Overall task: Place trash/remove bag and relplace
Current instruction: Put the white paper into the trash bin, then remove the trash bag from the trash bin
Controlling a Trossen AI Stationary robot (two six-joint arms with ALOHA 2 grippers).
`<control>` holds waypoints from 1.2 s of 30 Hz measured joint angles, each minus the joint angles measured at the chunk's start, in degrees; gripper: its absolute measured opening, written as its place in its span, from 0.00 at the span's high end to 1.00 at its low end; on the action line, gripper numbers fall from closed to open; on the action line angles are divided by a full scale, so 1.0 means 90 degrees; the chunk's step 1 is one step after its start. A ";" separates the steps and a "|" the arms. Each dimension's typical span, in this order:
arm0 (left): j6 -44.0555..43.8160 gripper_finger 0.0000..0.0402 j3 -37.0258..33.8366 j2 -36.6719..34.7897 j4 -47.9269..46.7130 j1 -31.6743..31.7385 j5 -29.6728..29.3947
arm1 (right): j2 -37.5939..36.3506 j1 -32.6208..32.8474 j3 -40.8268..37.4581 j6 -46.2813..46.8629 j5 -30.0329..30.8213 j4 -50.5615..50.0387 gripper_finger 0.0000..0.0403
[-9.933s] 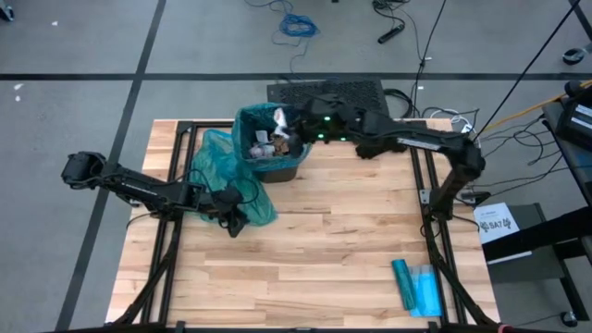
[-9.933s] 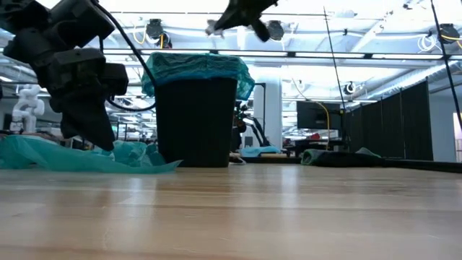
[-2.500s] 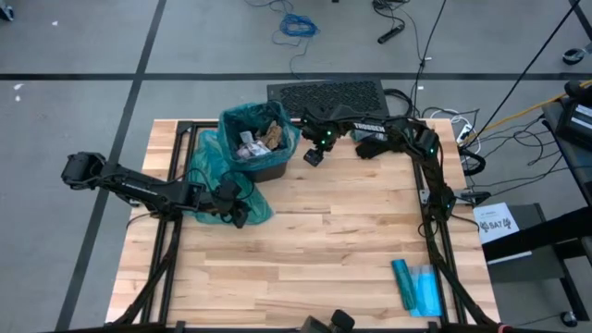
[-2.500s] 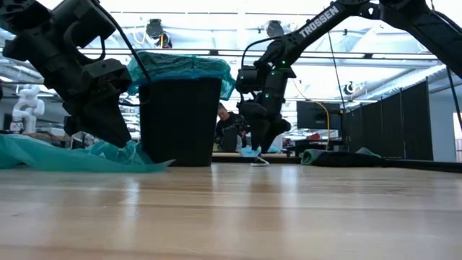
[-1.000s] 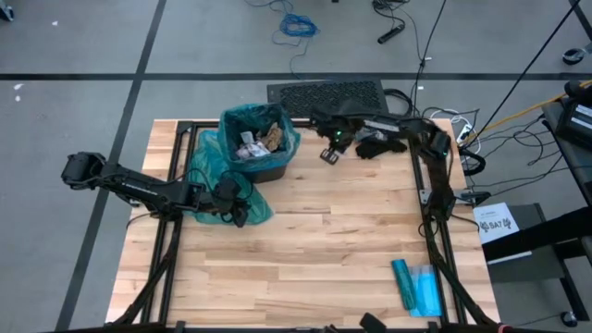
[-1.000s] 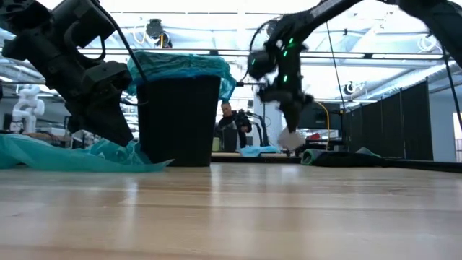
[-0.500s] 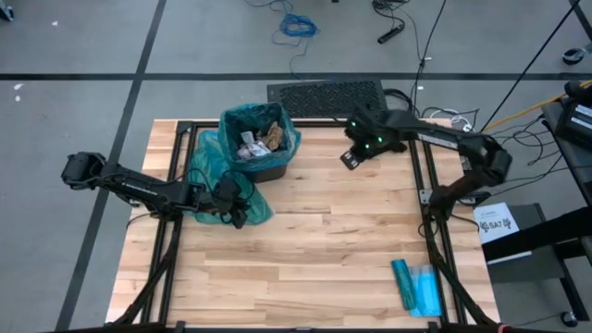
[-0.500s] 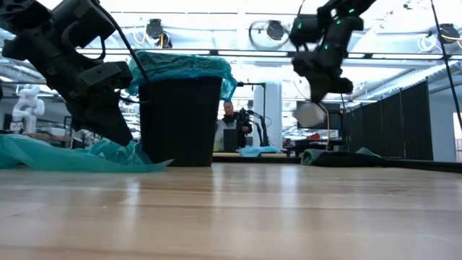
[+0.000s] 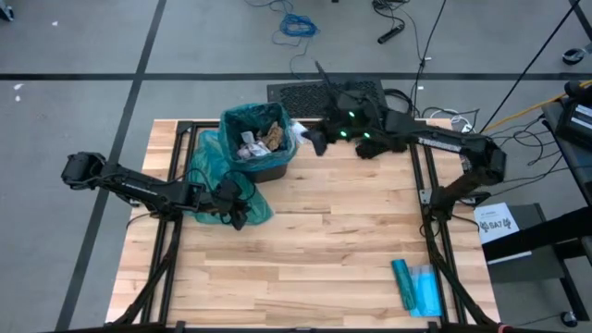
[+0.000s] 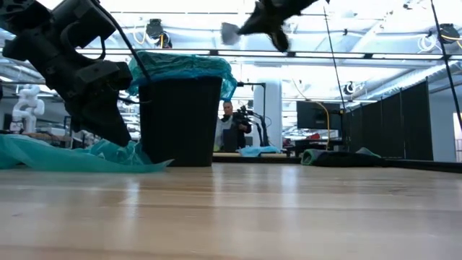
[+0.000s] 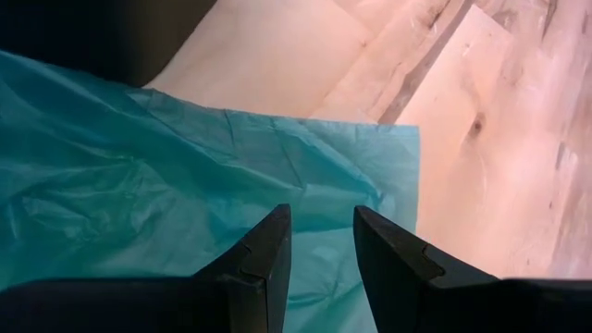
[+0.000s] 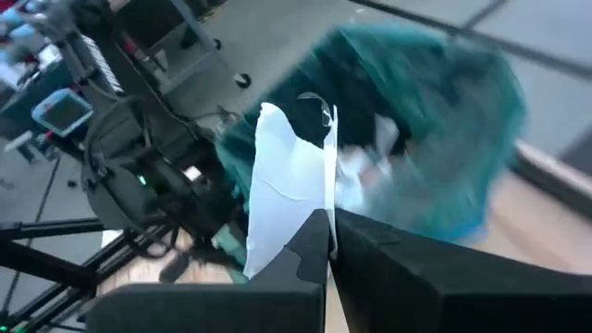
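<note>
While a white scrap of paper trash (image 12: 287,185) sits pinched between the closed fingers of the right pincer (image 12: 328,227), that arm hangs raised just beside the rim of the black bin (image 10: 179,119), on its right side as seen from overhead. In the level view the scrap (image 10: 229,32) shows above the height of the bin's mouth and a little off to one side of it, not yet over the opening. More wads of brown and white paper (image 9: 259,141) already lie inside the teal liner (image 9: 242,120) folded over the bin's rim.

To my eye the step in hand is the drop. I would carry the scrap well over the middle of the opening before letting go, since a thin sheet like that could drift and catch on the liner's edge or slide down outside. Keeping clear of the rim matters too, as the bin looks light enough to be nudged.

Over on the near left of the bin, the left pincer (image 11: 319,245) rests low on a loose teal bag (image 11: 139,185) spread on the tabletop (image 9: 324,240), its fingers a small way apart with the plastic beneath them; whether it actually grips the sheet I cannot tell. A teal roll and blue packet (image 9: 416,287) lie side by side near the tabletop's right front corner.
</note>
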 joint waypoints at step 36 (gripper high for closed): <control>-0.0075 0.71 0.0000 0.0000 0.0196 -0.0002 0.0007 | 0.2880 -0.0577 0.4234 -0.1217 0.0525 -0.2993 0.60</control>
